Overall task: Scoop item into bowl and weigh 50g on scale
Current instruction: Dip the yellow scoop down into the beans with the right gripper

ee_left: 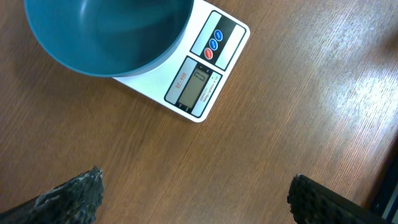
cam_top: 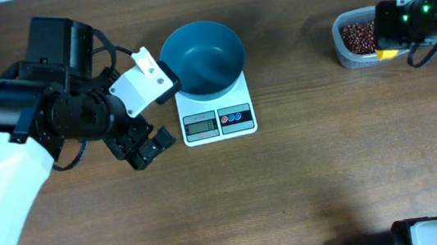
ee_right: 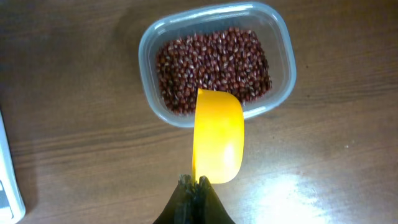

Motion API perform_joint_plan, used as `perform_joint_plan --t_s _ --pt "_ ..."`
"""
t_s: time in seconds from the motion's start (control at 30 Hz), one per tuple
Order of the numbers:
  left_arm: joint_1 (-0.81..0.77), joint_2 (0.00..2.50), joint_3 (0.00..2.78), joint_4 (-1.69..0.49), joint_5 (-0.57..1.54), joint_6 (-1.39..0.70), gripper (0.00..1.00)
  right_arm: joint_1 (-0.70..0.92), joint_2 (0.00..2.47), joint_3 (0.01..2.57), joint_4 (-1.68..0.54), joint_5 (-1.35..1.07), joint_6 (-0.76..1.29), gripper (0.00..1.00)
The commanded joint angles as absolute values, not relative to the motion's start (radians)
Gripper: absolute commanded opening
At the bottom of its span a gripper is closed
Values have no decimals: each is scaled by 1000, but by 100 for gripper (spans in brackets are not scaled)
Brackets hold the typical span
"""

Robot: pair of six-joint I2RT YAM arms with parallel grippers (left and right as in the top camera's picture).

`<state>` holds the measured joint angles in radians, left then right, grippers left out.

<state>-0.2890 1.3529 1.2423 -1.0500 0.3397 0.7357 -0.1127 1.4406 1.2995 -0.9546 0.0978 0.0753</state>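
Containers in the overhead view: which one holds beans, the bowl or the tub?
The clear rounded-rectangular plastic tub holds the small dark red-brown beans; the round teal-blue plastic bowl on the white digital scale is empty.

The left end effector (ee_left: pixel 196 193) hung with fingers spread wide; the right end effector (ee_right: pixel 194 185) pinched a yellow scoop (ee_right: pixel 217 140).

- Wide lane of bare counter (cam_top: pixel 295 72) between scale (cam_top: pixel 239 120) and tub (cam_top: pixel 345 42).
- Above bowl (cam_top: pixel 202 54): open.
- Blocking: left tool (cam_top: pixel 145 147) just beside scale's left edge.
- Blocking: right tool (ee_right: pixel 194 186), its scoop (ee_right: pixel 217 137) overhanging tub's near rim.
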Motion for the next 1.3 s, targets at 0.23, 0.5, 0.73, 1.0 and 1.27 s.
perform_joint_plan --t_s 0.23,0.5,0.73,1.0,1.27 --pt "-292 1357 1259 -1048 344 720 99 -119 1449 1314 -897 144 -121 4" --pt "-292 1357 1259 -1048 344 720 99 -119 1550 1314 -794 222 -128 4" --pt "-292 1357 1259 -1048 344 720 99 -119 1620 1314 -754 267 -128 4" --pt "-292 1357 1259 -1048 344 720 99 -119 1638 1314 -736 319 -154 4" --pt "-292 1357 1259 -1048 344 720 99 -119 1708 1314 -736 331 -154 4"
